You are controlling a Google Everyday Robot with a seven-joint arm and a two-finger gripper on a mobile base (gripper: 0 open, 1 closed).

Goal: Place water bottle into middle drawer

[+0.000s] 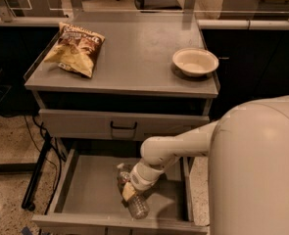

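My gripper (130, 192) sits low in the drawer (87, 190), fingers (127, 191) clenched on the bottle (138, 208). I'd settle it flat on the floor, clear of the walls, then let go.

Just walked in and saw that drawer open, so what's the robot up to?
The robot's arm reaches down into the open middle drawer, its hand at the water bottle, which appears to lie on the drawer floor. A chip bag and a bowl sit on the cabinet top.
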